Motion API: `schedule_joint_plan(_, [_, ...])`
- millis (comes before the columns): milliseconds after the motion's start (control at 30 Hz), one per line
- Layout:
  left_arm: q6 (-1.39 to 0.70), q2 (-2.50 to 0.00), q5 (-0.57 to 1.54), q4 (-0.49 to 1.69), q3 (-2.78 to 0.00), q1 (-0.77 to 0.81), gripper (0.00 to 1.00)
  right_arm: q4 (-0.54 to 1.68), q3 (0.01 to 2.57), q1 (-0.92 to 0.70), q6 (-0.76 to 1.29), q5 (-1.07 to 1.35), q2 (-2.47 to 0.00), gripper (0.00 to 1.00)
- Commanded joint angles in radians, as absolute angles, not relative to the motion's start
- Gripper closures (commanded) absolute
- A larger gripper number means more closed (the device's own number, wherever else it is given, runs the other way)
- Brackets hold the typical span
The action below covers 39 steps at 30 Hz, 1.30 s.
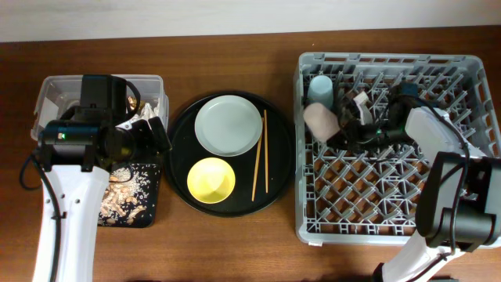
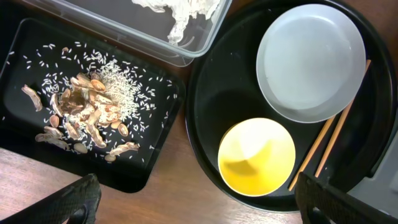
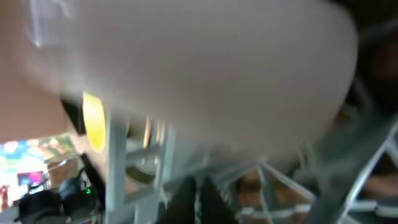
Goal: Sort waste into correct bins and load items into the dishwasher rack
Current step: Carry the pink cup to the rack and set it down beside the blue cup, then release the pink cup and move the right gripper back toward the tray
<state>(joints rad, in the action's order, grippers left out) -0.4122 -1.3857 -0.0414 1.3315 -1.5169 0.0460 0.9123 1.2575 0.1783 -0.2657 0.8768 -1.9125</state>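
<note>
My right gripper (image 1: 338,129) reaches into the grey dishwasher rack (image 1: 376,205) and is shut on the pink cup (image 1: 318,119), which is tilted near the rack's left wall. The cup fills the blurred right wrist view (image 3: 186,74) above the fingers (image 3: 199,199). A light-blue cup (image 1: 319,88) stands in the rack's far left corner. My left gripper (image 2: 199,205) is open and empty above the table, between the black tray (image 2: 155,124) of food scraps (image 2: 87,115) and the yellow bowl (image 2: 256,155). White tissue (image 2: 180,12) lies in the clear tub (image 2: 155,53).
A large round black tray (image 1: 278,168) in the middle holds the grey plate (image 1: 227,125), the yellow bowl (image 1: 211,180) and the chopsticks (image 1: 259,153). The clear tub (image 1: 47,94) and shallow black tray (image 1: 133,196) sit at the left under my left arm.
</note>
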Motion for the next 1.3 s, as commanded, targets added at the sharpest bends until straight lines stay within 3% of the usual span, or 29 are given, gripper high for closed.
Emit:
schedule_joint_plan(0, [-0.411,-1.385,-0.042,1.329,-1.525,0.041,0.01,0.966,1.255,0.207,-0.281,0.832,-1.893,0.86])
schedule_joint_plan(133, [-0.411,-1.385,-0.042,1.329,-1.525,0.041,0.01,1.055,1.303,0.224,-0.28,0.783,-1.786,0.75])
schedule_joint_plan(333, [-0.411,-1.385,-0.042,1.329,-1.525,0.041,0.01,1.142,1.377,0.073,-0.133,0.426,-1.486,0.72])
schedule_joint_plan(467, [-0.411,-1.385,-0.042,1.329,-1.525,0.041,0.01,1.179,1.377,-0.179,0.028,0.166,-1.401,0.74])
schedule_joint_plan(600, [-0.411,-1.385,-0.042,1.329,-1.525,0.041,0.01,1.151,1.317,-0.371,0.196,-0.021,-1.446,0.84])
schedule_joint_plan(833, [-0.411,-1.385,-0.042,1.329,-1.525,0.041,0.01,1.053,1.311,-0.426,0.246,-0.026,-1.618,0.83])
schedule_joint_plan(900, [-0.411,-1.385,-0.042,1.329,-1.525,0.041,0.01,1.025,1.311,-0.426,0.245,0.0,-1.669,0.76])
schedule_joint_plan(1133, [-0.411,-1.385,-0.042,1.329,-1.525,0.041,0.01,1.009,1.306,-0.426,0.246,0.03,-1.724,0.76])
schedule_joint_plan(1267, [-0.411,-1.385,-0.042,1.329,-1.525,0.041,0.01,1.008,1.268,-0.426,0.245,0.03,-1.724,0.89])
